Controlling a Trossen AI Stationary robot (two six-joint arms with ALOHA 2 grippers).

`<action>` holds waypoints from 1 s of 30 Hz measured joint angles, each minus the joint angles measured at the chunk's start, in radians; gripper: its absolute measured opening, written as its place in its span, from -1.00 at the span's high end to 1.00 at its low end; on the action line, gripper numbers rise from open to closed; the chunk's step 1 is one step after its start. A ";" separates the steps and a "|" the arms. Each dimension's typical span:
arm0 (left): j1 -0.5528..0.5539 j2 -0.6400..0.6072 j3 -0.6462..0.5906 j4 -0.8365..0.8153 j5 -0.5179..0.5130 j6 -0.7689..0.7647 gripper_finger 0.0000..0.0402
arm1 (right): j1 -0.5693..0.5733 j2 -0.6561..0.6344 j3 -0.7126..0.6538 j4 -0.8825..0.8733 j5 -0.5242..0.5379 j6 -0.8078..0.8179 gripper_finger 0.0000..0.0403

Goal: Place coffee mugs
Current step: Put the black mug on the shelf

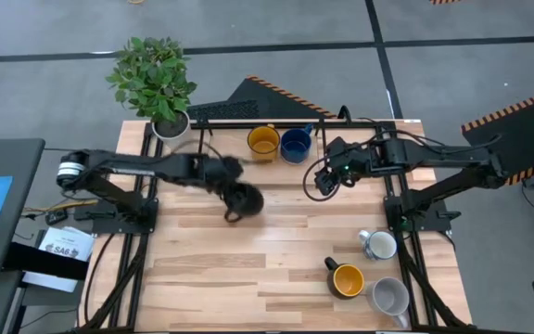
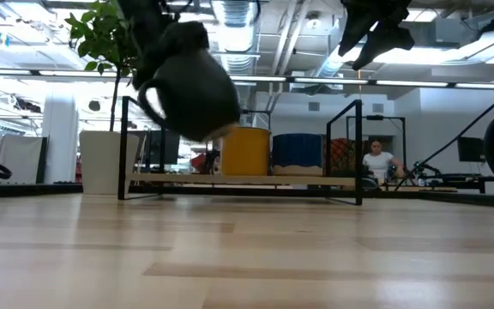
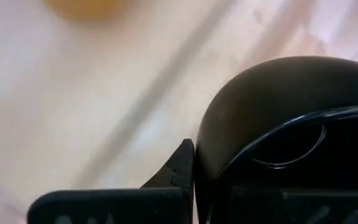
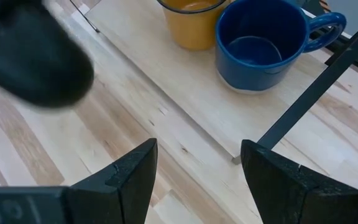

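Fingers of my left gripper (image 1: 235, 190) are clamped on the black mug (image 1: 245, 199); the left wrist view shows one dark finger (image 3: 178, 168) pressed against the mug's rounded wall. From table height the mug hangs tilted in the air, handle to the side, clear of the wooden table (image 1: 276, 269).

I take the low black-framed shelf (image 1: 360, 125) at the table's back edge as my landmark. The carried mug is out in front of that shelf, a little toward the plant's side. On the shelf itself a yellow-orange mug (image 1: 263, 141) and the dark blue mug (image 1: 296, 144) stand upright, just beside each other. My right gripper (image 1: 324, 181) hovers near the shelf's front rail, beside the blue mug, fingers spread apart and holding nothing; its wrist camera looks down on both shelved mugs.

Well away from the shelf, at the table's near corner on the right arm's side, three mugs wait: the white mug with bluish marks (image 1: 379, 244), a black mug with a yellow-orange inside (image 1: 348, 280) and the plain grey-white mug (image 1: 392, 297).

My reading: this is the carry step for the third mug. Next I need to level it, lift it over the front rail, and set it down beside the yellow-orange one without knocking it. The potted plant (image 1: 156, 79) stands by the shelf's end, so I must not drift wide.
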 joint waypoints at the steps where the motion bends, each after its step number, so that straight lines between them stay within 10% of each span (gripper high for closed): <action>1: 0.022 -0.011 0.036 -0.038 -0.026 0.042 0.98 | -0.002 0.000 0.000 0.000 0.000 0.000 -0.28; 13: 0.410 0.130 0.473 -0.543 -0.024 0.394 0.99 | -0.002 0.000 0.000 0.017 0.029 -0.008 -0.28; 30: 0.498 0.353 0.485 -0.461 -0.024 0.428 1.00 | -0.002 0.000 0.000 0.057 0.052 -0.009 -0.28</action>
